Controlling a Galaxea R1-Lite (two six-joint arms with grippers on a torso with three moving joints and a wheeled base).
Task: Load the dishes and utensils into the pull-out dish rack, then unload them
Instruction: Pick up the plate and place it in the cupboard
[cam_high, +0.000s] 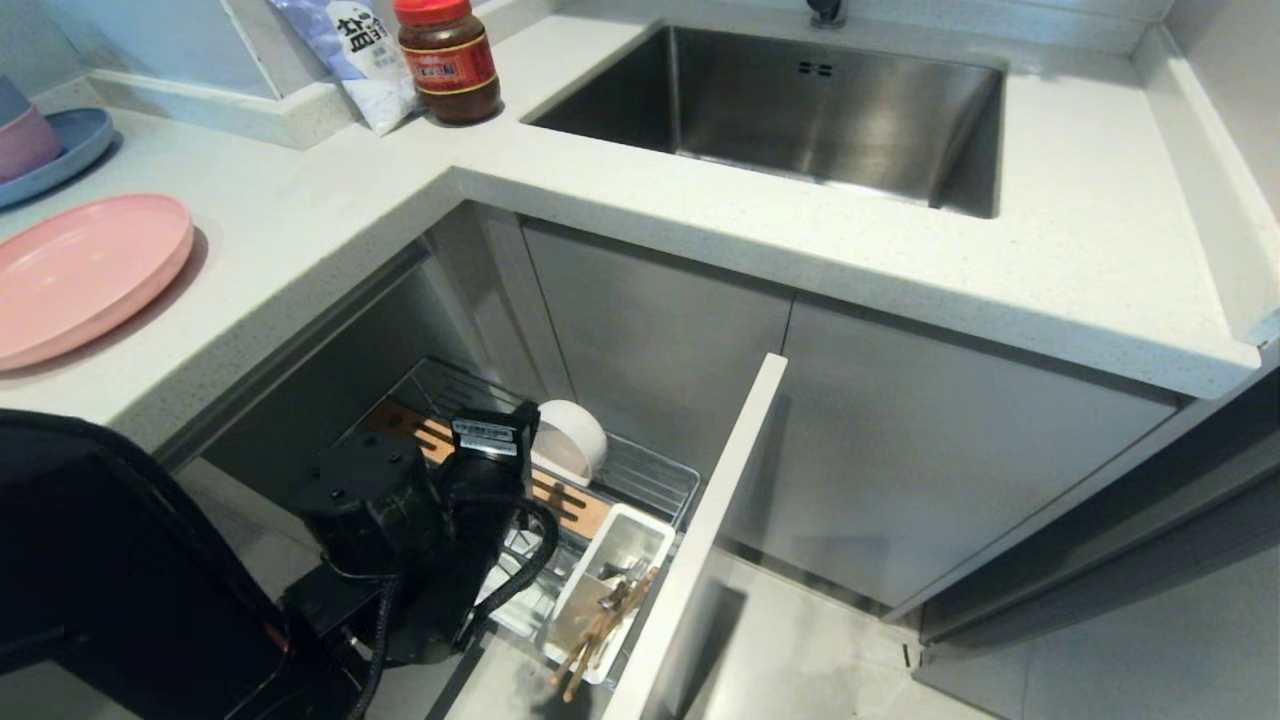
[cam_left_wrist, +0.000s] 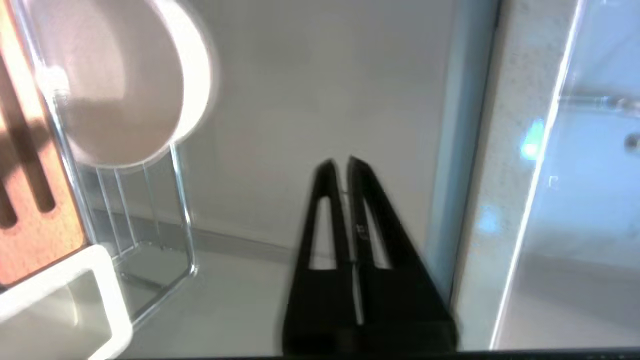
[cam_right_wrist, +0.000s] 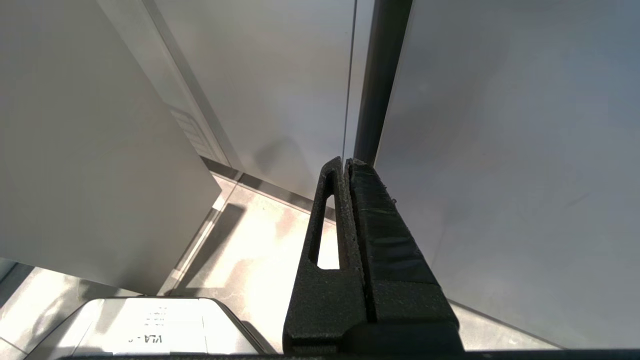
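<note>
The pull-out dish rack (cam_high: 655, 478) stands open below the counter, its pale front panel (cam_high: 715, 520) towards me. A cream bowl (cam_high: 572, 440) stands on edge in the wire basket beside the wooden strip (cam_high: 565, 505). Chopsticks (cam_high: 600, 635) and metal utensils (cam_high: 625, 575) lie in the white cutlery tray (cam_high: 630, 530). The pink plate (cam_high: 85, 275) rests on the counter at the left. My left arm (cam_high: 470, 480) hangs over the rack. The left gripper (cam_left_wrist: 341, 162) is shut and empty. My right gripper (cam_right_wrist: 345, 161) is shut, parked facing cabinet doors.
A blue plate with stacked bowls (cam_high: 60, 150) sits at the far left of the counter. A sauce jar (cam_high: 450, 60) and a white bag (cam_high: 355, 60) stand near the steel sink (cam_high: 800, 110). The counter edge (cam_high: 700, 235) overhangs the rack.
</note>
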